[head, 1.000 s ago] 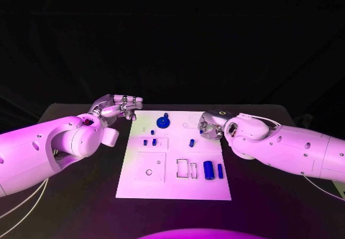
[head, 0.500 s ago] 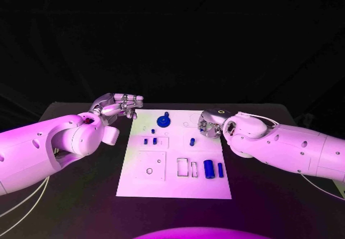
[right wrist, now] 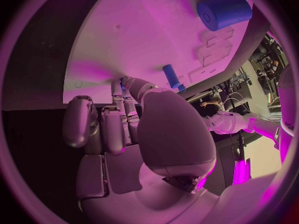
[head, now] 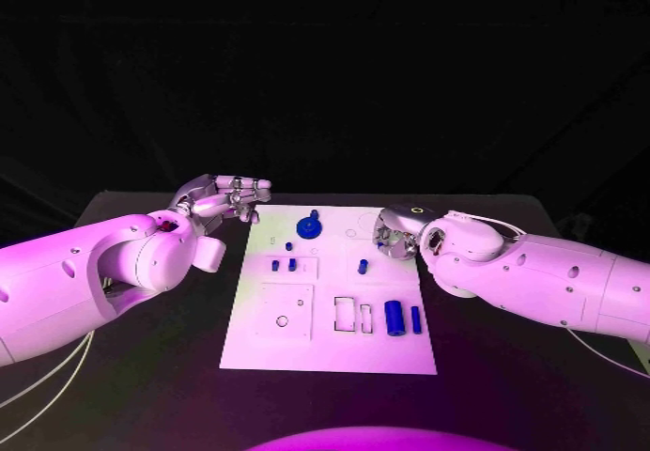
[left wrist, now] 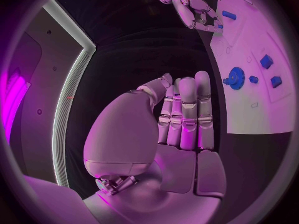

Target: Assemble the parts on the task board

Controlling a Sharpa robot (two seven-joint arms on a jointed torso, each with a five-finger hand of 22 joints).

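Right wrist view: right hand (right wrist: 134,134) over the task board (right wrist: 149,30) — fingers (right wrist: 102,127) curled, a small blue part (right wrist: 122,83) at their tips.
Left wrist view: left hand (left wrist: 168,134) empty, fingers (left wrist: 187,109) pressed together — blue gear (left wrist: 236,77) well apart on the board.

Seen from overhead, looking down on the task board (head: 330,291).
Shot close from behind each palm; board shared across all three views, right hand (left wrist: 198,12) also caught from the left wrist.

My right hand (head: 394,235) holds still near the far edge of the task board (head: 330,357), over its right side. My left hand (head: 224,199) holds still beside the board's far left corner.
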